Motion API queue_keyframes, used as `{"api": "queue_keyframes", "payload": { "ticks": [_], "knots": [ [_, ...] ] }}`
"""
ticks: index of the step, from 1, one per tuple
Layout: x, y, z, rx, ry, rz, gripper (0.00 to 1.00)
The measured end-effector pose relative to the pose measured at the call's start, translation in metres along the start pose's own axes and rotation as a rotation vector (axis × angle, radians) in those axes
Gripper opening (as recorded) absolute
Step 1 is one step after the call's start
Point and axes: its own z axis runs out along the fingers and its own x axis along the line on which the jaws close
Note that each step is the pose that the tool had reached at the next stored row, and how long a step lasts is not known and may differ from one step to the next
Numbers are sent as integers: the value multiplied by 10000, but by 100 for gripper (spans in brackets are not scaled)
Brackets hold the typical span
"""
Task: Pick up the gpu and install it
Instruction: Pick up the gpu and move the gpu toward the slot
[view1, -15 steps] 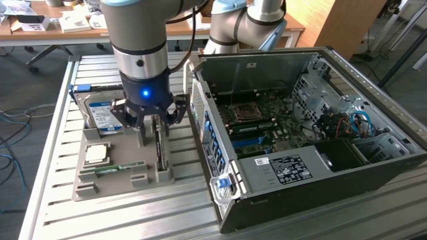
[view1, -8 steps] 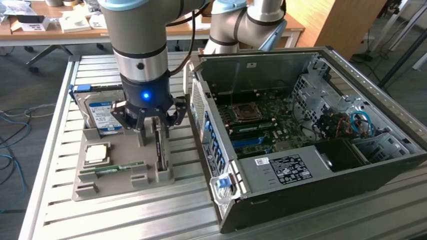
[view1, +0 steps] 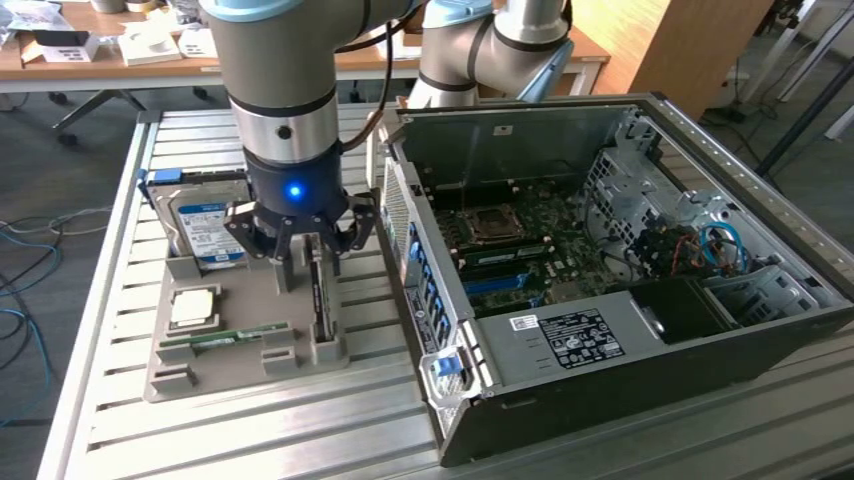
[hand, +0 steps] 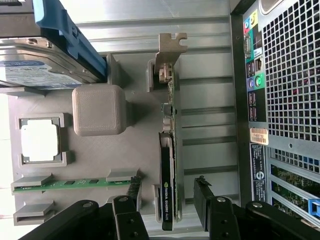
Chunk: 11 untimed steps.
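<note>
Straddling the gpu (hand: 166, 200) slotted upright in the grey tray (hand: 100, 156), pincer (hand: 167, 181) open

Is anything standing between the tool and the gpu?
Nothing visible does. The open tool straddles the gpu, one finger on each side with a gap, while the card stands on edge in the gray holder.

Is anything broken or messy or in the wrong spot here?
Nothing stands out. The gpu stands straight on edge in its slots on the grey tray, with the open jaws either side of it. The hard drive, chip and memory stick sit neatly in their holders.
</note>
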Motion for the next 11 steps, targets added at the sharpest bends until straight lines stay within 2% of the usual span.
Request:
{"api": "queue_keyframes", "payload": {
  "ticks": [7,11],
  "knots": [
    [-1,0,0,1,1,-1,55],
    [-1,-1,33,0,0,-2,55]
  ]
}}
